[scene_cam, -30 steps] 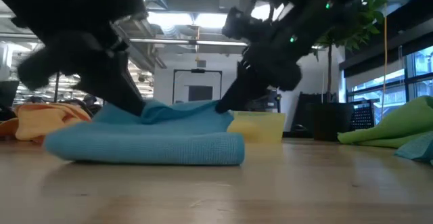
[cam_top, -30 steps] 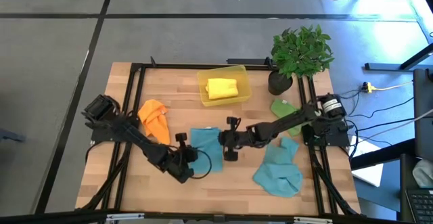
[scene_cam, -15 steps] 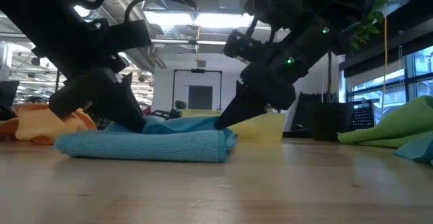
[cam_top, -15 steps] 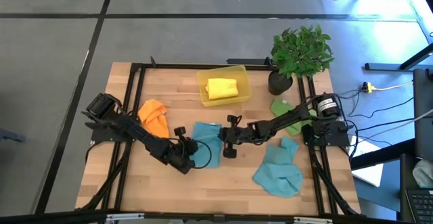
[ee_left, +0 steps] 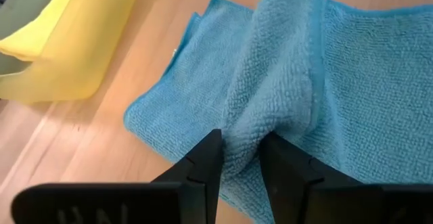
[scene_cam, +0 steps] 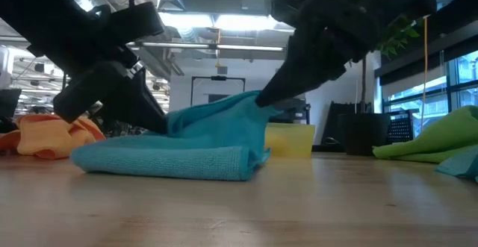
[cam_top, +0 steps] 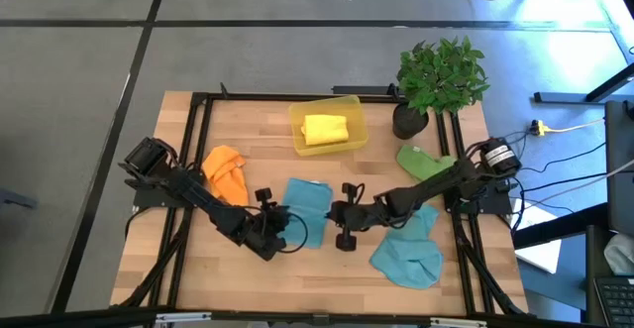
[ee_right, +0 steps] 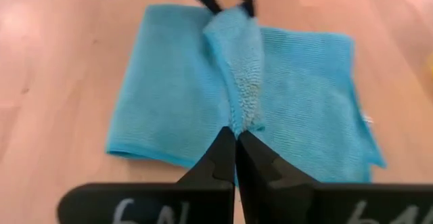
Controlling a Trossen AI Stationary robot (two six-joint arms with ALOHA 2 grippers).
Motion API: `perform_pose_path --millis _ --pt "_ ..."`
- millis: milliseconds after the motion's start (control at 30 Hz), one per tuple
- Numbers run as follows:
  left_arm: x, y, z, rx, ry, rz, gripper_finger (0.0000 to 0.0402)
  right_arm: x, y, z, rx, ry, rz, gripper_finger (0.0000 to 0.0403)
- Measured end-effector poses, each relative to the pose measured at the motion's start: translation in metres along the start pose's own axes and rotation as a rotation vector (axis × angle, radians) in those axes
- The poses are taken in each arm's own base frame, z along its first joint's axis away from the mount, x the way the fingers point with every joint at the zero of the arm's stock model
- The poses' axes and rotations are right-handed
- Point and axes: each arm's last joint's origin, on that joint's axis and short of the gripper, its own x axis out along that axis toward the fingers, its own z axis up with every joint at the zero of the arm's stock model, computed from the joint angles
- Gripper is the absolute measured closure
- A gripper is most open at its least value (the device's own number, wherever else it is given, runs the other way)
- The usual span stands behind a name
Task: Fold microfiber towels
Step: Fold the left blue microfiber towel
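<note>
A teal towel [cam_top: 306,207] lies folded at the middle of the table [cam_top: 327,269], with a ridge of its cloth pulled up between the two grippers. The left gripper [ee_left: 240,158] is at the towel's left side, its fingers a little apart with the ridge between them. The right gripper [ee_right: 235,149] is at the towel's right edge, pinched tight on the other end of that ridge. An orange towel [cam_top: 226,172] lies to the left. A second teal towel [cam_top: 410,247] and a green towel [cam_top: 423,161] lie to the right. A yellow towel [cam_top: 325,128] sits in the bin [cam_top: 354,105] behind, beside a plant [cam_top: 441,73].
</note>
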Motion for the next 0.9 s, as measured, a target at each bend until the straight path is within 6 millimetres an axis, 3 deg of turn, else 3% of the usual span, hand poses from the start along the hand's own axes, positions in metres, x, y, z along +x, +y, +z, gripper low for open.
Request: perform_pose_path --millis 367,633,900 --pt "0.008 0.006 0.006 -0.004 0.018 -0.004 0.0294 0.002 -0.008 -0.002 0.039 0.033 -0.041 0.0400" --pt "-0.014 0.012 0.036 -0.007 -0.091 -0.007 0.0260 0.004 -0.017 -0.005 0.071 0.071 -0.100 0.0400" --pt "-0.031 0.020 0.044 -0.030 -0.148 0.007 0.0256 0.009 -0.033 -0.001 0.106 0.070 -0.143 0.0400"
